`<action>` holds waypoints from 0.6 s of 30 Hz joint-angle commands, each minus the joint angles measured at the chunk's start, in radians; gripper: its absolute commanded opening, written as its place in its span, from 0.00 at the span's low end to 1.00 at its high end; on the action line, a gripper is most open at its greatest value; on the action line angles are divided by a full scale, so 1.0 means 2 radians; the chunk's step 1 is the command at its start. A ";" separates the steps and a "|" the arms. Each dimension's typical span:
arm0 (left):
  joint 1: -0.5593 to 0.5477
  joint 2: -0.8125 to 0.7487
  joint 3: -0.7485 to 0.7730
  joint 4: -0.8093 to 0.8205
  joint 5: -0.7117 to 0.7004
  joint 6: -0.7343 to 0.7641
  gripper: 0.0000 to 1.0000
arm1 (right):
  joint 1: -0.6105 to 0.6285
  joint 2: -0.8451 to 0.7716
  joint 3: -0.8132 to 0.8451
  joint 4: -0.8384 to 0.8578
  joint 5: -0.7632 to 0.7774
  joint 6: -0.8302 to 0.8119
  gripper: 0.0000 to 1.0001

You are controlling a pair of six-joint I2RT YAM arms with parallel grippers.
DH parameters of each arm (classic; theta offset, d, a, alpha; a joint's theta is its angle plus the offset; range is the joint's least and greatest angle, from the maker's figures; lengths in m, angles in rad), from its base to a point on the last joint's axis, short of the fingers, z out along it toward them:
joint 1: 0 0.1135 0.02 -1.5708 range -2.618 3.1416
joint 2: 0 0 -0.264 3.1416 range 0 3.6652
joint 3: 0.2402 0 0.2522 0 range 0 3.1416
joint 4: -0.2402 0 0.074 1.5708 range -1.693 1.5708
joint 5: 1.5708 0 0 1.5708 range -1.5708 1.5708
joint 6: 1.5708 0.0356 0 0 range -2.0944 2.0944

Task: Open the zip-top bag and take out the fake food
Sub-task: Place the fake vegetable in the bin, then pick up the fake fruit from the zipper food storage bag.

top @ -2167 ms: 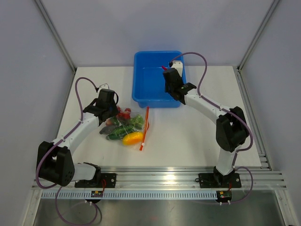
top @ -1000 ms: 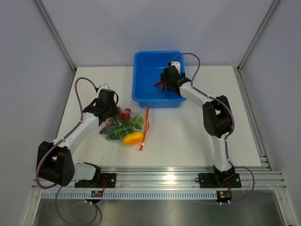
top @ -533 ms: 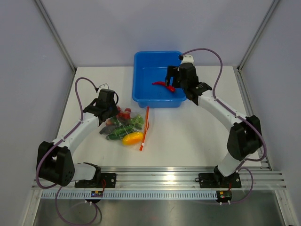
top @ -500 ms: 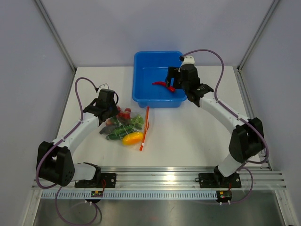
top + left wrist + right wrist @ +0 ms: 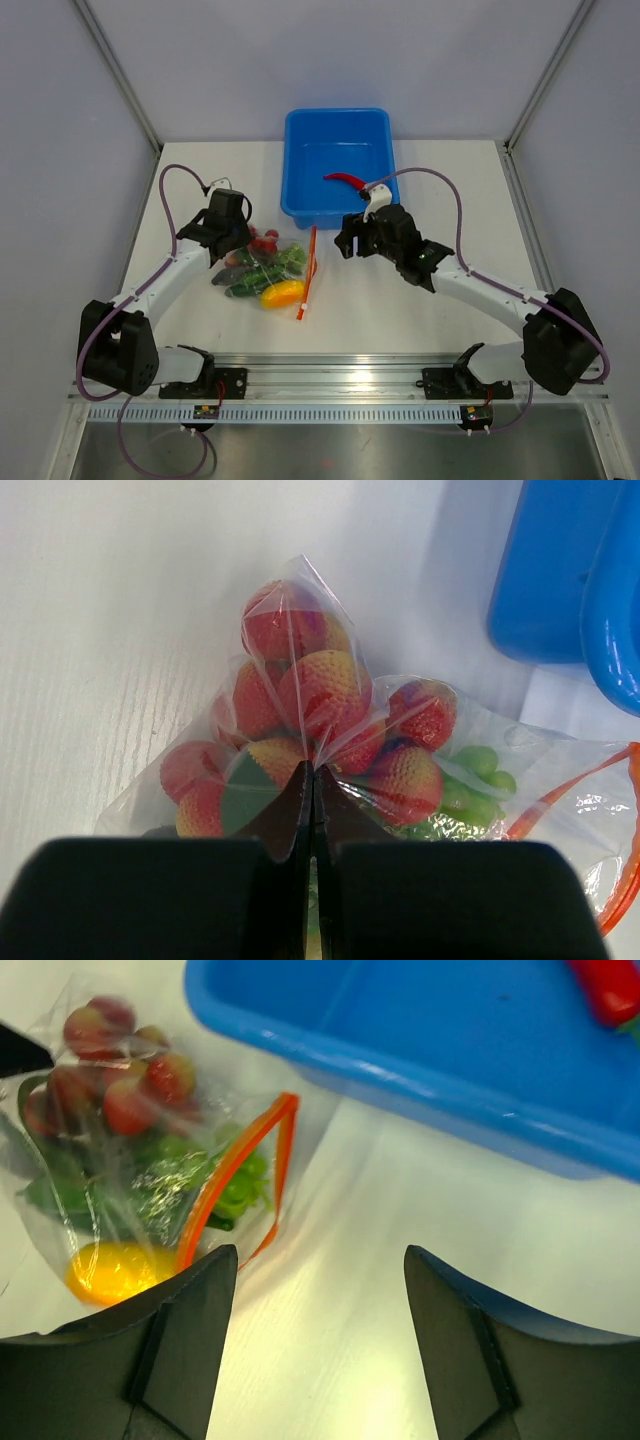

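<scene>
The left gripper (image 5: 313, 780) clamped the bag (image 5: 300, 630), left of the tub (image 5: 336, 113). The right gripper (image 5: 318, 1265) hung before the tub, jaws spread, empty. A chili (image 5: 346, 179) lay inside the tub.

The red chili (image 5: 605, 985) is cut off at the right wrist view's top corner; the left gripper (image 5: 313, 788) hides the lower part of the zip-top bag (image 5: 360, 720).

open bag (image 5: 262, 266), chili (image 5: 345, 179) in tub (image 5: 335, 113)
</scene>
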 commanded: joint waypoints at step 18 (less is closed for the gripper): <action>0.001 -0.003 -0.002 0.016 -0.010 0.004 0.00 | 0.081 0.149 -0.016 0.173 -0.026 -0.072 0.68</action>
